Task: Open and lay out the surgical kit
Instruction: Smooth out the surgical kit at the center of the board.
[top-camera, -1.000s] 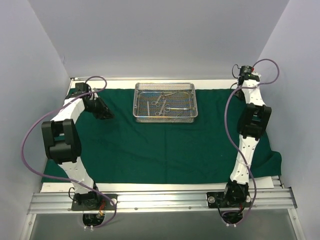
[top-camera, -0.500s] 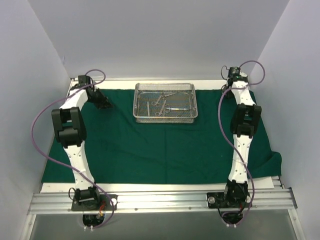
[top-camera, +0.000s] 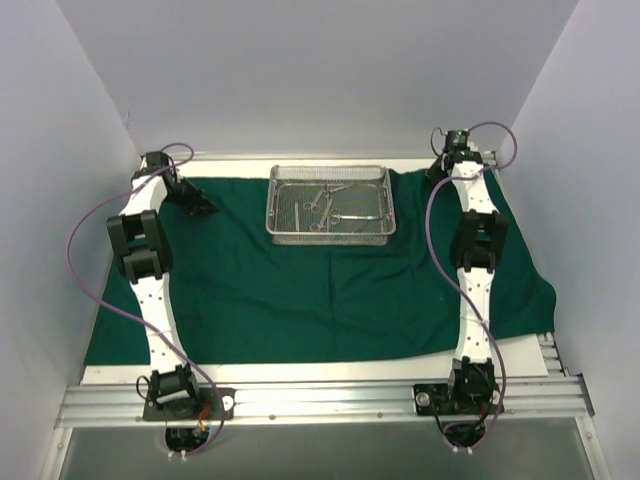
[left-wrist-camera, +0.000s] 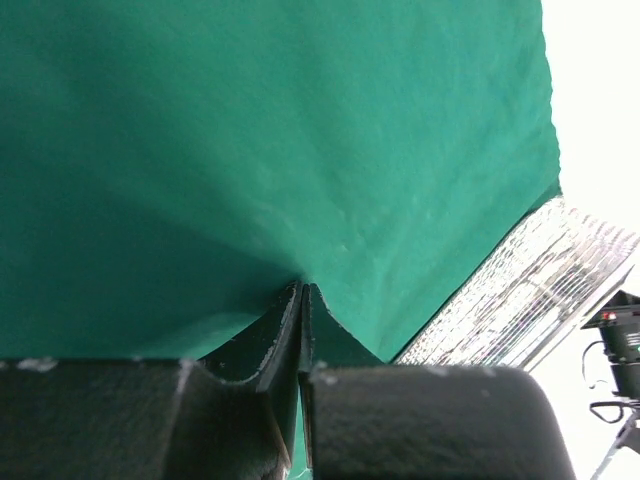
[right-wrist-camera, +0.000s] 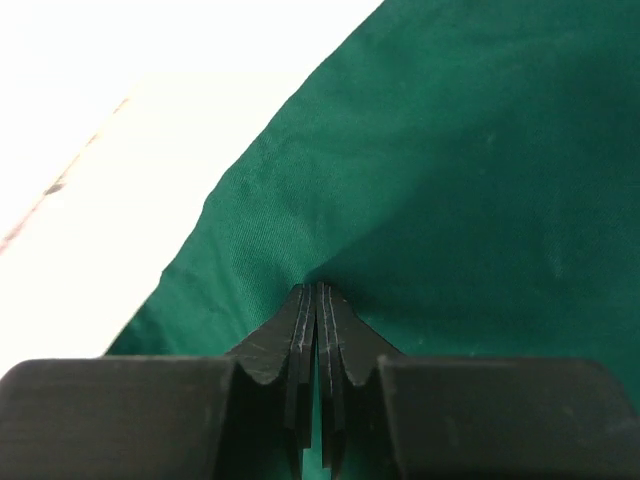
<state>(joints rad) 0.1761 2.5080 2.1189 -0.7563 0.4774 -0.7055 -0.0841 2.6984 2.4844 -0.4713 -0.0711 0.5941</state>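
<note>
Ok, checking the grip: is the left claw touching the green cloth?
Touching. Left wrist view: the left claw pinches a fold of the green cloth.

From above, soft even light fills the scene: the white walls (top-camera: 300, 80) take a faint bluish cast, shadows are weak, and the green cloth (top-camera: 300, 290) shows no glare. The wire tray (top-camera: 330, 236) glints only slightly. In both wrist views the bare table (right-wrist-camera: 100, 120) burns out to featureless white, while the left gripper (left-wrist-camera: 303, 295) and right gripper (right-wrist-camera: 318, 292) sit dark, underlit and blurred at the bottom edge. The cloth beyond them looks sharper, its weave faintly visible.
</note>
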